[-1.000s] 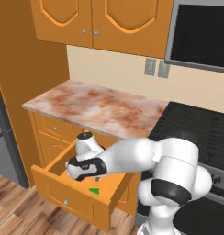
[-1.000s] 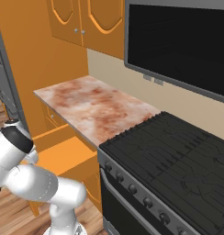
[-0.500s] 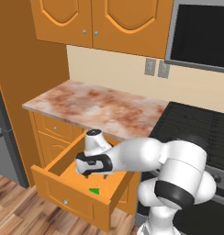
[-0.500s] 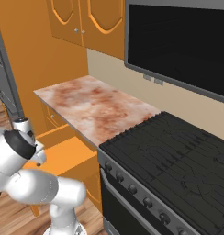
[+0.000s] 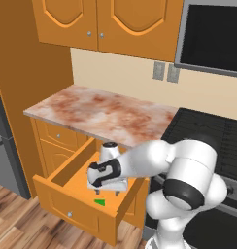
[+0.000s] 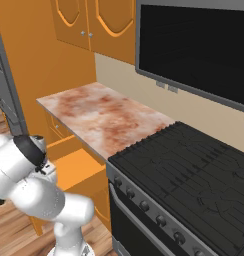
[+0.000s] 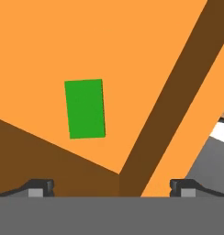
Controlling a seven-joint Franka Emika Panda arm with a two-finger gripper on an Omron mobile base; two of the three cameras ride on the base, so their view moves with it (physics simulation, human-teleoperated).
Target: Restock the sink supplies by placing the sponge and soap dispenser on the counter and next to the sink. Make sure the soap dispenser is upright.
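Evidently the sponge [image 7: 85, 108] was stored in the open drawer [image 5: 67, 171], lying flat on the orange drawer floor, which is why the arm reached down into it from above. In the hand view the sponge sat left of centre, a little above the middle of the frame, well clear of the drawer walls. In the left base view only a green corner [image 5: 99, 202] showed, at lower centre, just under the hand. The fingers [image 7: 112, 186] stood spread wide and held nothing; their dark tips rose at the bottom edge, and the sponge lay above them, not yet between them.

Sponge's long axis ran nearly top to bottom in the hand view, tilted slightly so its top end leaned left. Its short sides faced the top and bottom of that frame. Broad face up.

Counter [image 5: 106, 113] lay at mid-frame in the left base view, above the drawer. My reading: hand needed to shift left to centre over the sponge before descending.
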